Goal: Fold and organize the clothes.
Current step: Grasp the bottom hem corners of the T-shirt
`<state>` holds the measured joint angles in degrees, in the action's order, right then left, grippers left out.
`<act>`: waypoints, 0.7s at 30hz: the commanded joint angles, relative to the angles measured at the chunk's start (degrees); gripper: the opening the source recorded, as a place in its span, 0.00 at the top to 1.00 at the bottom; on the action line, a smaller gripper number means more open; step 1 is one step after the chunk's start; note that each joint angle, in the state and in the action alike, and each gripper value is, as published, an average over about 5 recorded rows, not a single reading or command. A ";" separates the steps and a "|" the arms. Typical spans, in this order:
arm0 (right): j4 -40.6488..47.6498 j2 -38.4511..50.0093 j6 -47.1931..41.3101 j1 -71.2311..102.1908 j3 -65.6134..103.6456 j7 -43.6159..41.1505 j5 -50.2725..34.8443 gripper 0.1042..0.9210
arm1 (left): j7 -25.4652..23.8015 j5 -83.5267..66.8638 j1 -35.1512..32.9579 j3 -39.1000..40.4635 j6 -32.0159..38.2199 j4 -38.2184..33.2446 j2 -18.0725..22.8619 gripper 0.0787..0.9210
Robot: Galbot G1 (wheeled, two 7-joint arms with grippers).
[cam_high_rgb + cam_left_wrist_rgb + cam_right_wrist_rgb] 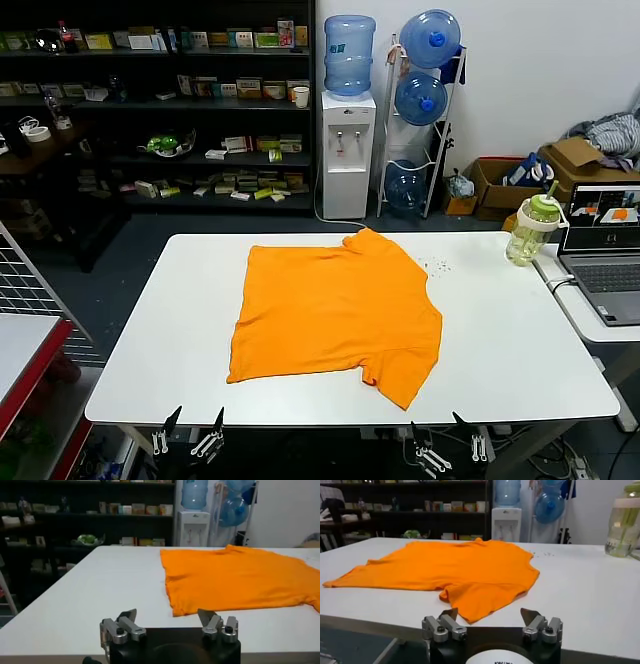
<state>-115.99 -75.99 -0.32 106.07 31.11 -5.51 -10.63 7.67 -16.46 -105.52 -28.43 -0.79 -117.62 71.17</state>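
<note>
The bright orange T-shirt (335, 305) lies flat in the middle of the white table (170, 340), plain side up, with no lettering showing. One short sleeve points toward the front right. My left gripper (197, 418) is open and empty just beyond the table's front edge, left of the shirt. My right gripper (437, 428) is open and empty at the front edge, right of the sleeve. In the left wrist view the open gripper (167, 614) faces the shirt's near corner (235, 577). In the right wrist view the open gripper (489, 612) faces the sleeve (470, 597).
A green-lidded water bottle (530, 230) stands at the table's far right corner, beside an open laptop (605, 255) on a side table. A water dispenser (348, 150), dark shelves (150, 100) and cardboard boxes with grey-blue fabric (610, 130) stand behind.
</note>
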 commanded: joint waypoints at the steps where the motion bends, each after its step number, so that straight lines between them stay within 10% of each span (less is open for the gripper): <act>1: -0.04 0.02 -0.05 -1.30 -0.59 1.82 -0.69 0.12 | 0.25 -0.56 0.54 0.10 -0.24 0.06 -0.45 0.12; 21: 11.88 0.24 -10.14 -19.97 -7.97 9.60 -3.88 0.12 | 1.21 -8.75 20.52 3.88 -5.88 14.62 -6.56 0.12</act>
<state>-108.09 -75.57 -7.64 92.28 25.15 2.18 -13.85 8.80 -23.31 -91.34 -25.24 -5.37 -108.57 66.28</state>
